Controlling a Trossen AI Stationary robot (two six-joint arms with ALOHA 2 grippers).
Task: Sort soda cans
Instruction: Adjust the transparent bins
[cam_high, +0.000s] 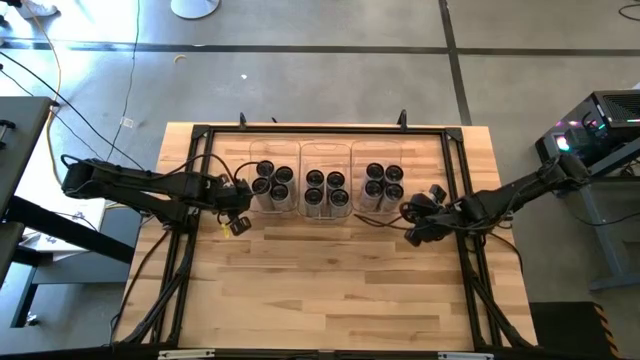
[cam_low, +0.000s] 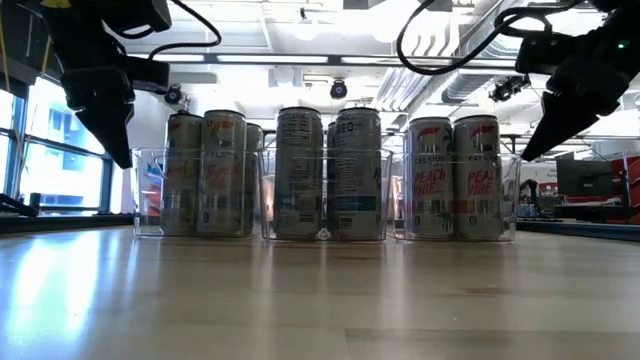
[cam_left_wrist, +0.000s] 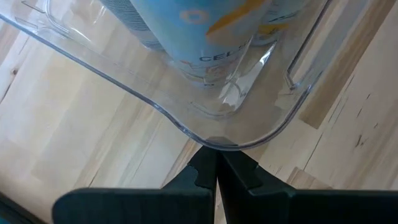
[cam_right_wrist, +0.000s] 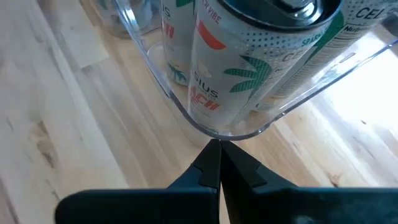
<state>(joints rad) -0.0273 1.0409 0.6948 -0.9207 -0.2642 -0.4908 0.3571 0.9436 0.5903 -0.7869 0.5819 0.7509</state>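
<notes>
Twelve soda cans (cam_high: 327, 188), some reading "PEACH VIBE"; left gripper (cam_left_wrist: 217, 163) and right gripper (cam_right_wrist: 219, 154) clenched empty.

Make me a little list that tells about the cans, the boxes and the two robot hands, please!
Cans: soda cans stand upright, four to a bin, twelve in all.
Bins: three clear bins in a row on the wooden table.
Left gripper: left gripper beside the left bin's corner, fingers shut, holding nothing.
Right gripper: right gripper beside the right bin's corner, fingers shut, holding nothing.
Loose cans: none seen outside the bins.
</notes>
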